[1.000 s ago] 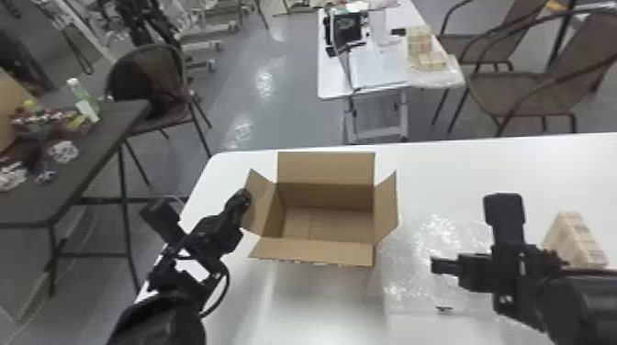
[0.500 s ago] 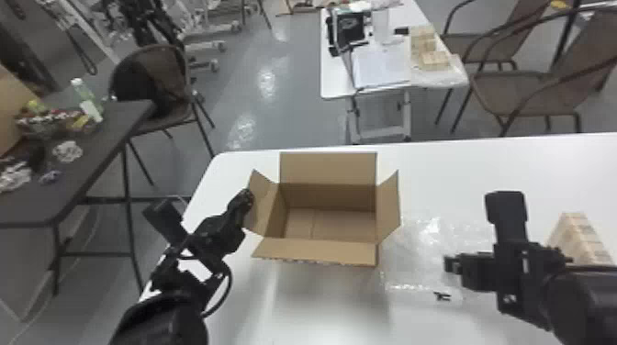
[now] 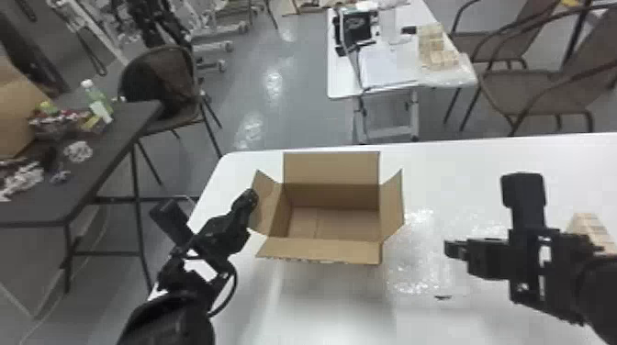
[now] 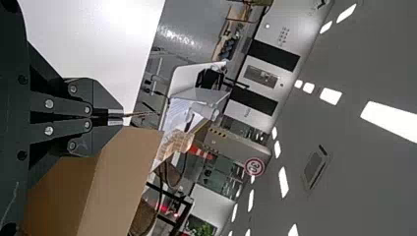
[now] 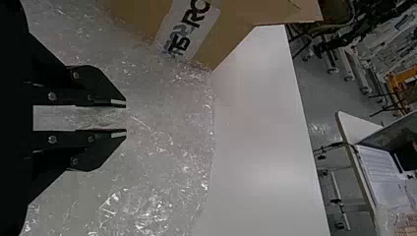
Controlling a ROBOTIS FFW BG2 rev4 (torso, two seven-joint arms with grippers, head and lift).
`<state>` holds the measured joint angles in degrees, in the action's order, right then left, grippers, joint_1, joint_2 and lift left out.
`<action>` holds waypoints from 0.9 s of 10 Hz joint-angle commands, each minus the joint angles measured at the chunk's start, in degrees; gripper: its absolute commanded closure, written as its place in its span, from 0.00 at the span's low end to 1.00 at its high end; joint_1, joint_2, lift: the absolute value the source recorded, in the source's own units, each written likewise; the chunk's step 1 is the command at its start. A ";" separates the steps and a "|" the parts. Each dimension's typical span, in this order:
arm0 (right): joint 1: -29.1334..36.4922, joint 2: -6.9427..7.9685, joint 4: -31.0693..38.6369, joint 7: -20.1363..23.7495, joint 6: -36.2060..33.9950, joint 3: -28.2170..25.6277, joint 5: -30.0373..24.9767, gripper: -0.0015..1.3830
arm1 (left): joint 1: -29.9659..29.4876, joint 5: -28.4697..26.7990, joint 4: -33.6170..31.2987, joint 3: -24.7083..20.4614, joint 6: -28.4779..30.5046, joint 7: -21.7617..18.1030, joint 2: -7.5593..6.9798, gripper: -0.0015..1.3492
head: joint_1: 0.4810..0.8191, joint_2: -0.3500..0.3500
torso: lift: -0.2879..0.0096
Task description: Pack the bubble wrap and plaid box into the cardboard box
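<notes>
Head view: the cardboard box sits upright on the white worktop, flaps spread and its bare inner floor showing. Left hand is at the flap on the box's left side (whether it touches there, I cannot tell). Right hand is to the right of the box, above the bubble wrap. The wrap lies flat on the worktop just beside the box, and a small dark scrap lies by its near edge. Plaid box: on the worktop at far right, beyond the right arm and partly hidden by it.

Left wrist view: the left hand has its fingers brought together, tips nearly meeting, close to the tan cardboard. Whether an edge of flap is pinched between them, I cannot tell.

Right wrist view: the right hand is nearly shut, its two fingers parallel with a small gap, and the crinkled clear wrap spreads under and past them. A printed label is seen on the side of the cardboard box, next to the wrap.

Surroundings: a dark table at left carries a green bottle and a basket of mixed items; a second white table stands behind, with papers and pale blocks on it.
</notes>
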<state>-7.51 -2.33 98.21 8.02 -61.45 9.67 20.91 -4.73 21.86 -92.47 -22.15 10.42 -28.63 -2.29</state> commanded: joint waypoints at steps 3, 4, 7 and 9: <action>0.47 -1.37 2.51 0.15 -0.42 0.00 4.05 0.73 | -0.28 -2.09 0.01 -1.49 -4.18 3.67 -0.09 0.90 | 0.63 0.97 | 0.67; 0.65 -1.37 3.39 0.33 -0.51 0.00 4.58 0.73 | -0.89 -1.73 0.01 -1.32 -5.41 5.69 0.00 0.90 | 0.63 0.98 | 0.67; -2.08 -2.24 7.87 11.49 -10.88 -1.93 3.61 0.73 | -1.24 -1.82 0.19 -0.88 -6.20 7.89 0.44 0.90 | 0.63 1.00 | 0.67; -4.45 -4.97 12.18 16.76 -13.16 -1.84 3.34 0.73 | -1.33 -1.73 0.28 -0.70 -5.67 7.89 0.18 0.90 | 0.63 1.00 | 0.67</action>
<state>-11.27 -6.66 109.15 24.83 -73.78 7.82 24.39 -5.97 20.00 -92.23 -22.82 4.75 -20.74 -2.04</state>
